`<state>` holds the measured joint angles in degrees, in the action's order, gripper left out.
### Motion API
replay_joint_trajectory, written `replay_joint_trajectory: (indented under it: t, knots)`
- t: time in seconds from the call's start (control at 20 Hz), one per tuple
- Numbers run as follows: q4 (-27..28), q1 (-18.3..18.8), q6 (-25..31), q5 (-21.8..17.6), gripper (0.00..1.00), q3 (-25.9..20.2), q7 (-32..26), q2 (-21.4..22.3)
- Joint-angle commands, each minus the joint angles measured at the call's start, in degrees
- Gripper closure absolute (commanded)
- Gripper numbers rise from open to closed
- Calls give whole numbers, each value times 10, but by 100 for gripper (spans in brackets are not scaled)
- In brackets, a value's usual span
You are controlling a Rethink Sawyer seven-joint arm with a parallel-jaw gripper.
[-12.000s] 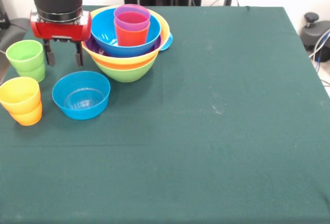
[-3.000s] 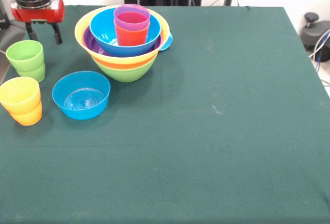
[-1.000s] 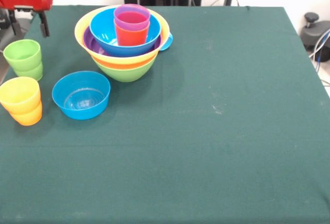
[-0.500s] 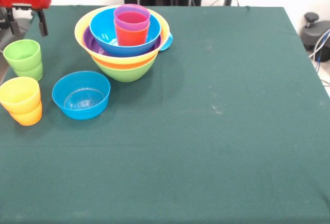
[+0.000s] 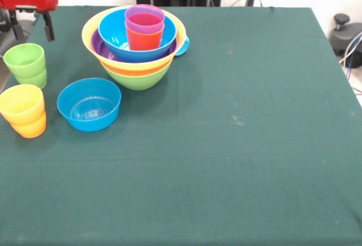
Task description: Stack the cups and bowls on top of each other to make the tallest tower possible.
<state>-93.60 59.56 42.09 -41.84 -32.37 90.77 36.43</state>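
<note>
Tool: spread, empty, just above green cups.
Risk: off-centre descent clips rim, topples them off table edge.

Single front view, taken from across the green-clothed table and angled down, most of the tabletop framed at middling range, gripper caught at the upper left corner, tower just to its right, no second view supplied
</note>
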Motion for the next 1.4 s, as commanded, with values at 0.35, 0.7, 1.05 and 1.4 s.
replay_joint_trajectory:
  t: [0.35, 0.7, 1.05, 1.4]
  knots:
    - [0, -36, -9, -53, 0, 3, -83, -60]
    - [9, -36, -13, -53, 0, 3, -77, -75]
    - [19, -39, -8, -51, 0, 2, -78, -84]
    - [18, -30, 11, -41, 0, -5, -98, -76]
